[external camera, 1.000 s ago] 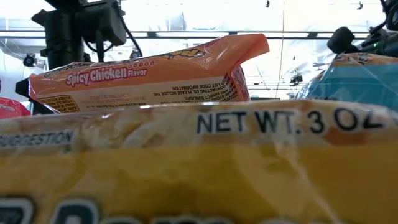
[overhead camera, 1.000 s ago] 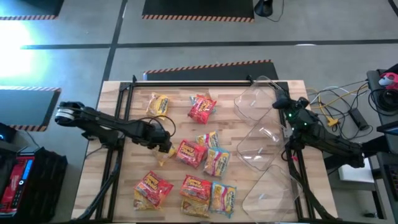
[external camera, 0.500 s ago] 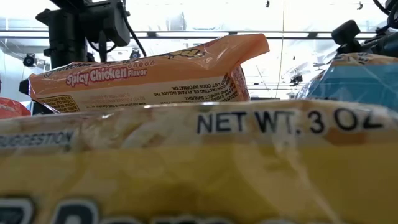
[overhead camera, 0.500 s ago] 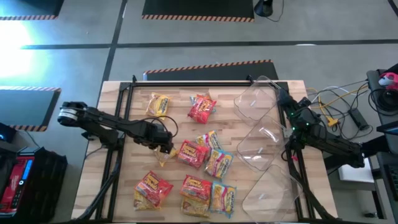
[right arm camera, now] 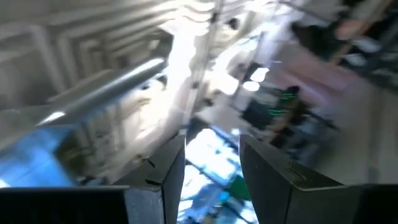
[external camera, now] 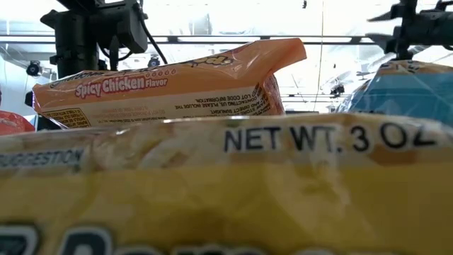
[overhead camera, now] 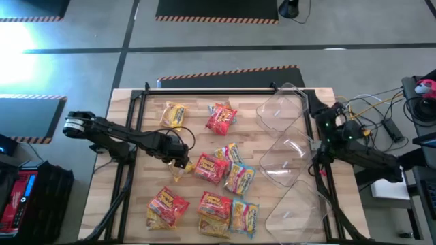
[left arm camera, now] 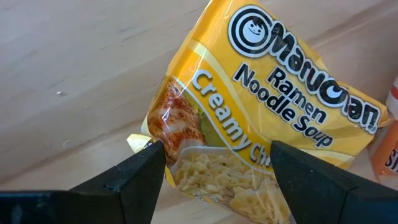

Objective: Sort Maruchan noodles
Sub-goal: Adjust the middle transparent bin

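- At centre-left of the high view, holds the left end effector [overhead camera: 179,158] low over the desk [overhead camera: 136,204], fingers spread, straddling one end of a yellow Creamy Chicken packet [left arm camera: 267,112] without pinching it.
- Shows almost no shift on that side against half a second ago; finds the yellow packet in the same spot, just left of a red packet [overhead camera: 208,167].
- At the right edge of the frame, has swung the right end effector [right arm camera: 211,155] up beside the clear tubs [overhead camera: 281,112], fingers apart with nothing between, wrist view aimed into the room.
- Suggests a grasp about to close on the yellow packet, with the right arm lifting and turning.
- Leaves the other noodle packets [overhead camera: 221,118] scattered on the desk, none in a tub; looks barely started on sorting.
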